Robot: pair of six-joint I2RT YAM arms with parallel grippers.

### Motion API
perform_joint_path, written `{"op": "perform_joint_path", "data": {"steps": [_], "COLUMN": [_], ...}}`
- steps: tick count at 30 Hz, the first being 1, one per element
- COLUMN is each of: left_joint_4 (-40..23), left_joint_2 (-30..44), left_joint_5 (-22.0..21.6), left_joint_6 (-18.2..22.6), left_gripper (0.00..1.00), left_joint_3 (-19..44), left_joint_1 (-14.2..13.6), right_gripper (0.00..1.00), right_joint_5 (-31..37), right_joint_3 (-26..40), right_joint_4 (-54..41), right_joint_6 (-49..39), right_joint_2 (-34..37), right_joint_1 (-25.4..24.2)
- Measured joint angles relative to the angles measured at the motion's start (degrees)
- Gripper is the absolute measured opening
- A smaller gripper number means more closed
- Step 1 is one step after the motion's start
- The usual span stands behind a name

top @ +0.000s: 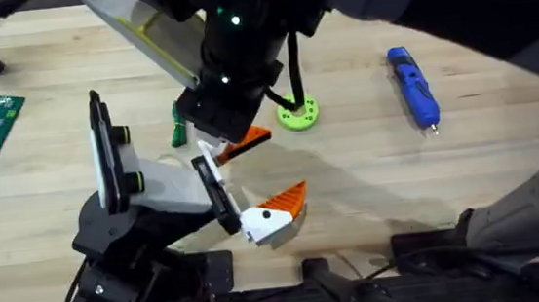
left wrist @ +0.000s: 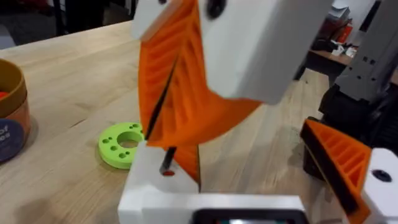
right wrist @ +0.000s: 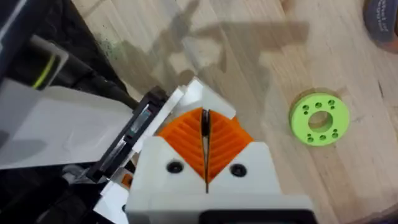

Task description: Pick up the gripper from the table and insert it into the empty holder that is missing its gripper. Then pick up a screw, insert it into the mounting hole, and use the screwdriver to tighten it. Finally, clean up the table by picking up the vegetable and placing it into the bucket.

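- Your right end effector [right wrist: 205,124] is closed, its orange pads [right wrist: 227,140] pressed flat together with only a thin dark seam between them.
- A small dark thing sits at its tips in the left wrist view; you cannot tell what it is.
- Your left end effector [top: 251,184] is open, its fingers spread wide. The right one's closed tips come down just beside one of its white fingers [left wrist: 155,186].
- Take the green ring [top: 298,114] as your landmark: both end effectors meet near it, on the side toward the arms' bases.
- The screwdriver [top: 412,85] lies flat on the surface [top: 506,169], well apart from the ring on its far side from the end effectors, and neither touches it.
- The vegetable [top: 178,130] lies on the ring's other side, partly hidden at the edge of your right arm.
- The bucket [left wrist: 11,118] stands upright near the ring in the left wrist view.
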Motion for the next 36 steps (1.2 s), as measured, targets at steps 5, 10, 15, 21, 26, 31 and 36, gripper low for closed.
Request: {"op": "perform_joint_path", "data": {"steps": [5, 10, 15, 21, 26, 31, 36], "left_joint_4": [0.0, 0.0, 0.0, 0.0, 0.0, 0.0, 0.0], "left_joint_2": [0.0, 0.0, 0.0, 0.0, 0.0, 0.0, 0.0], "left_joint_5": [0.0, 0.0, 0.0, 0.0, 0.0, 0.0, 0.0], "left_joint_6": [0.0, 0.0, 0.0, 0.0, 0.0, 0.0, 0.0], "left_gripper": [0.981, 0.981, 0.981, 0.981, 0.981, 0.981, 0.981], "left_joint_3": [0.0, 0.0, 0.0, 0.0, 0.0, 0.0, 0.0], "left_joint_1": [0.0, 0.0, 0.0, 0.0, 0.0, 0.0, 0.0], "right_gripper": [0.006, 0.006, 0.006, 0.006, 0.006, 0.006, 0.006], "right_joint_5": [0.0, 0.0, 0.0, 0.0, -0.3, -0.9, -0.9], "right_joint_3": [0.0, 0.0, 0.0, 0.0, 0.0, 0.0, 0.0], "right_joint_4": [-0.2, -0.2, -0.2, -0.2, -0.4, -0.4, -0.4], "right_joint_6": [0.0, 0.0, 0.0, 0.0, 0.0, 0.0, 0.0], "right_joint_2": [0.0, 0.0, 0.0, 0.0, 0.0, 0.0, 0.0], "right_joint_1": [0.0, 0.0, 0.0, 0.0, 0.0, 0.0, 0.0]}}
